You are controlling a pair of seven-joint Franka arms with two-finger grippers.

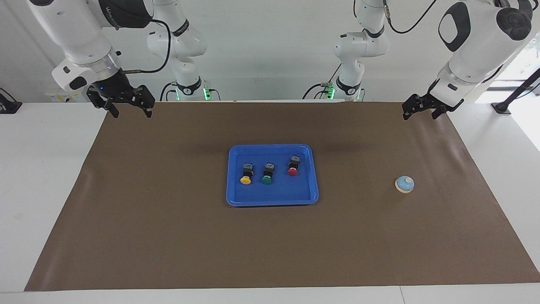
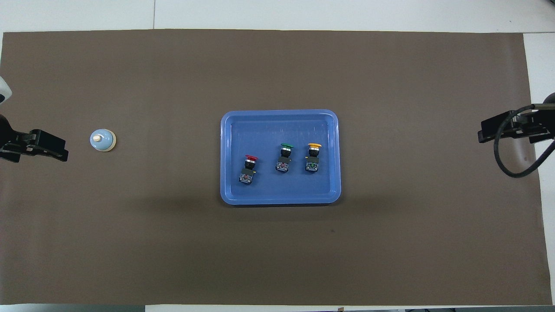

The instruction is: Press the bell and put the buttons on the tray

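**All three buttons in the tray; both hands up and empty**

You are looking at a blue tray (image 1: 313,177) sitting mid-tabletop on the brown mat (image 1: 168,236). Inside it, the yellow button (image 1: 246,174), the green button (image 1: 268,173) and the red button (image 1: 293,165) are lying on their sides in a row, caps pointing away from the robots, none touching another. The red one is lying slightly nearer to the robots than the other two.

The bell (image 1: 404,184) is standing alone on the mat toward the left arm's end, well apart from the tray.

The left hand (image 1: 423,110) is hanging over the mat's edge at its own end, fingers apart, gripping nothing. The right hand (image 1: 128,107) is hanging over the mat's edge at its end, fingers apart too, nothing in it.

Judging by the layout, placing looks done; whether the bell has been pressed, you cannot tell from here.

Risks if you are going for the bell:
- an off-centre push on the knob could skid the light bell across the mat;
- open fingers could straddle the knob and miss it.
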